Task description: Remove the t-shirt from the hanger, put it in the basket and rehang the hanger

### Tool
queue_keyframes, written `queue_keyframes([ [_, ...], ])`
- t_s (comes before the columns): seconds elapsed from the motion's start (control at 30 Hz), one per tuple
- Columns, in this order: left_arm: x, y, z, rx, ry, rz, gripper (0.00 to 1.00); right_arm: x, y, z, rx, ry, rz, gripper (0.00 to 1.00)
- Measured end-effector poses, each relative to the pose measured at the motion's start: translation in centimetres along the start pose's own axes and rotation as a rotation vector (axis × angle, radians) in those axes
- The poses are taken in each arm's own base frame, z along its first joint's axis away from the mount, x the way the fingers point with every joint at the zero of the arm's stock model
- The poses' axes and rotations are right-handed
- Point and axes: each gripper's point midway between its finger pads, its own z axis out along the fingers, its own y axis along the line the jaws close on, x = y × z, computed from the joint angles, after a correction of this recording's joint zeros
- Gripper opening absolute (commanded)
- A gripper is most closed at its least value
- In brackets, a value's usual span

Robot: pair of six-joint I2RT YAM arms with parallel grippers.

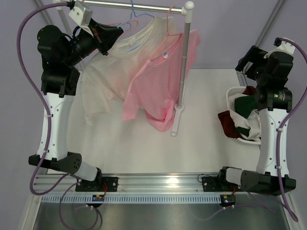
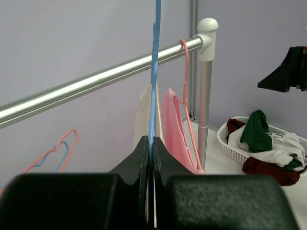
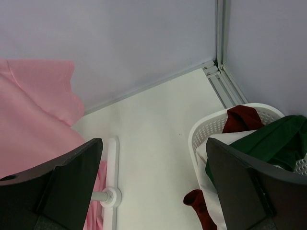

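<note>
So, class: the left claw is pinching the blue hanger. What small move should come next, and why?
Probably lift the blue hanger until its hook clears the rail: the left claw is shut on it, the white t-shirt hangs from it, and the right claw sits open, off by the basket.

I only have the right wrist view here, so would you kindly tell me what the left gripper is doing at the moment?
Observer: The left gripper is shut on the wire of a blue hanger, just below the rail.
Operator: Thank you. Which shirt is on that hanger?
Observer: The white t-shirt, which hangs to the left of the pink t-shirt in the top view.
Operator: Is its hook on the rail?
Observer: I cannot tell. The blue wire crosses the rail and runs out of the top of the left wrist view.
</note>
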Motion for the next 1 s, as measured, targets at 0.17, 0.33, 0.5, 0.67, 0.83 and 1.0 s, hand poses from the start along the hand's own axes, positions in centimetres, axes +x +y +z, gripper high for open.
queue_keyframes([
  [0.17, 0.7, 0.2, -2.3, -0.114, 0.013, -0.011, 0.03, 0.4, 1.4, -0.1, -0.045, 0.014, -0.009, 0.99],
  [0.33, 4.5, 0.9, -4.8, -0.241, 0.082, -0.058, 0.03, 1.5, 4.9, -1.0, -0.157, 0.047, -0.026, 0.99],
  [0.5, 7.7, 0.3, -8.0, -0.326, 0.141, -0.092, 0.02, 2.3, 9.7, -3.7, -0.346, 0.075, -0.04, 0.99],
  [0.67, 8.6, -1.6, -11.4, -0.371, 0.132, -0.115, 0.03, 2.2, 13.3, -7.1, -0.528, 0.086, -0.051, 1.0],
  [0.83, 10.8, -3.6, -13.8, -0.376, 0.134, -0.162, 0.0, 4.6, 18.5, -11.9, -0.769, 0.146, -0.09, 1.0],
  [1.0, 16.1, -3.8, -14.9, -0.406, 0.212, -0.241, 0.0, 7.5, 22.0, -16.7, -0.969, 0.219, -0.132, 0.99],
])
